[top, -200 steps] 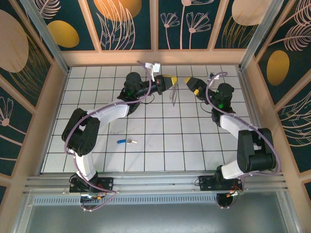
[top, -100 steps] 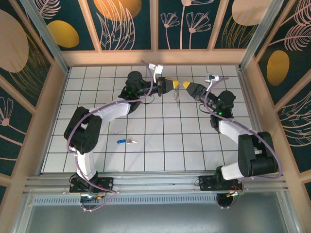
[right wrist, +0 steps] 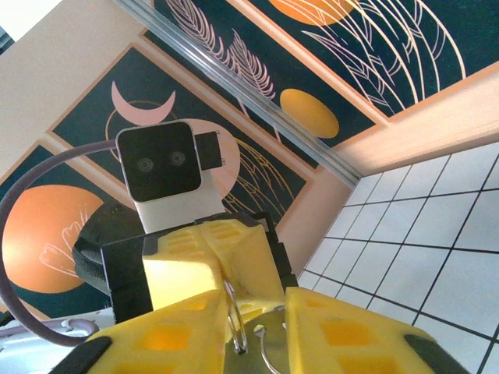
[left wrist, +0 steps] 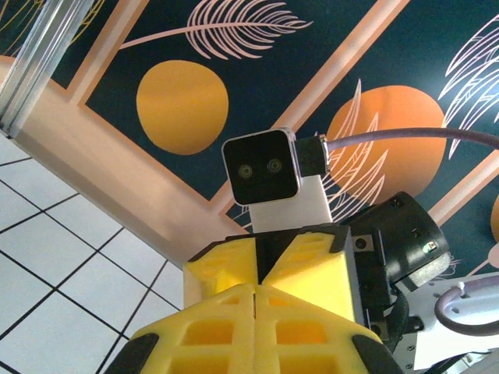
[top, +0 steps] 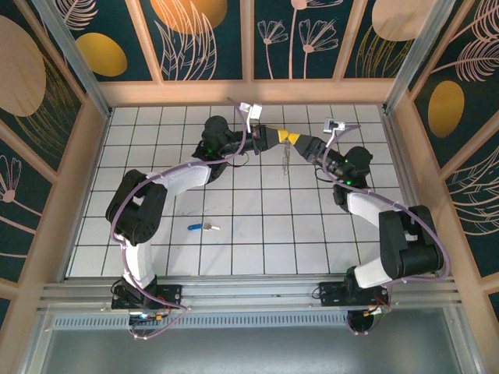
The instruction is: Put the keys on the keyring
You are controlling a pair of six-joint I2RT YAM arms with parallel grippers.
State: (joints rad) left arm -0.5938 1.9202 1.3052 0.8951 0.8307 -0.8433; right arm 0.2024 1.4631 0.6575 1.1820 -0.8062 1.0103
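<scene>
Currently, the left gripper (top: 278,137) is being held tip to tip with the right gripper (top: 299,141) above the far middle of the tiled table (top: 257,241). The left gripper's yellow fingers (left wrist: 218,327) are being pressed together, with no gap showing along their seam in the left wrist view. The keyring (top: 286,160) is being pinched at their tip and is dangling as a thin strand below the meeting point in the top view.

In the right wrist view, the keyring's thin metal ring (right wrist: 236,315) is being presented between the right gripper's two yellow fingers (right wrist: 164,335), which are being held partly apart. The wire is lying against the inner face of one finger, but whether it is actually being clamped cannot be told.

The key (top: 202,227), silver with a blue head, is being left flat on the table. It is lying well apart from both grippers, nearer the left arm's base, and is being touched by neither.
</scene>
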